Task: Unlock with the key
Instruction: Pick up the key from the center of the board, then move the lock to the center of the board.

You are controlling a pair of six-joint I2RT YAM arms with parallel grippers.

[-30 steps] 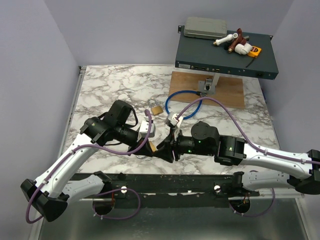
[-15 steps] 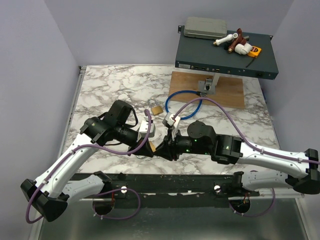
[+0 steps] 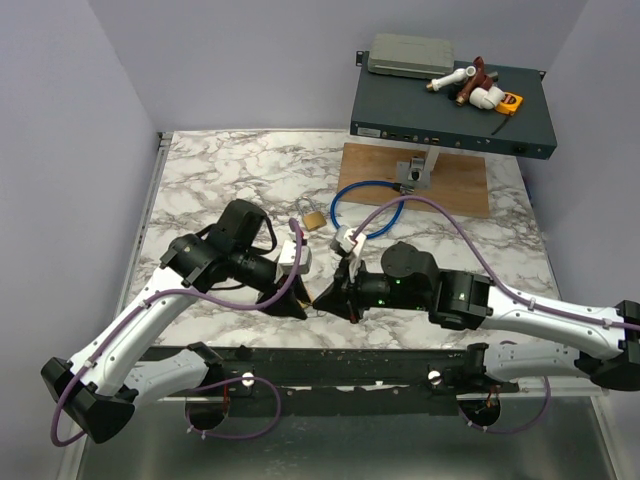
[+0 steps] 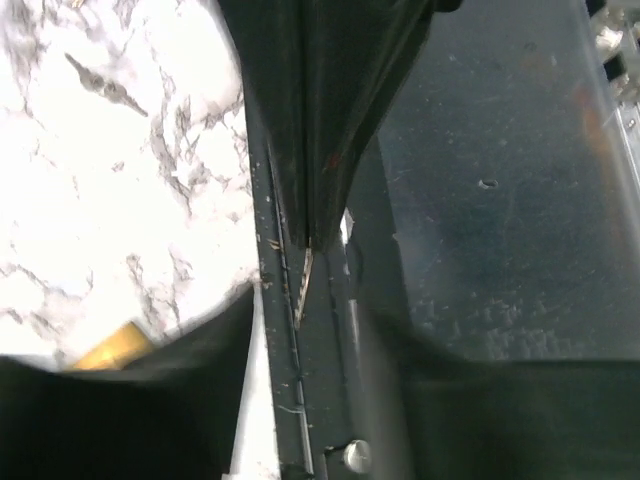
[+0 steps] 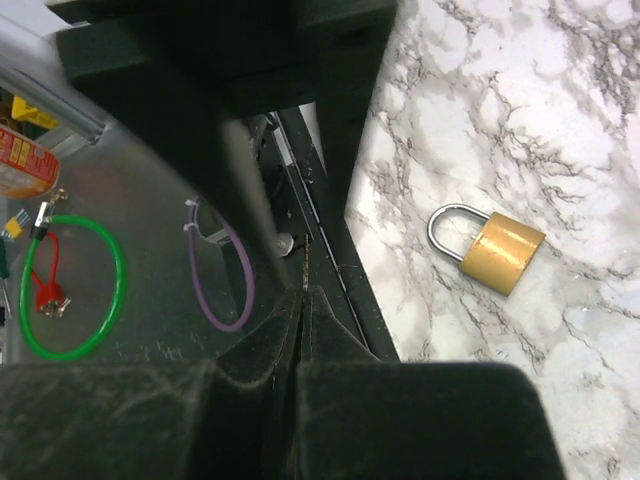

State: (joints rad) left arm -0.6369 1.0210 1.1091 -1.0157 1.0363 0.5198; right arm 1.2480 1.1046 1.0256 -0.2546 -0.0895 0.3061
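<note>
Vs. half a second ago, top view: left pincer and right pincer no longer tip to tip. Thin strip of marble table now showing between them. Right pincer drawn back toward own arm, roughly to the spot of a second ago. Left pincer tip slightly lower, closer to the near table edge. Tan patch seen at the left tips in both earlier pictures still visible.

Left pincer: fingers partly open, a gap between them. Not clamped on the key, a slim silvery sliver poking straight out past the right pincer's tips over the black rail. Marble to one side of the tips, metal tray to the other. Brass scrap beyond the tips on the marble side, half hidden by dark blur; identity unclear.

Right pincer: clenched, fingertips pressed together, tips over the same rail. Key held right at the tips.

Brass padlock flat on the marble, on the far side of both pincers, apart from both, shackle closed. Same place as in the earlier pictures. Blue cable, wooden board and grey box farther beyond the right pincer, unchanged.
</note>
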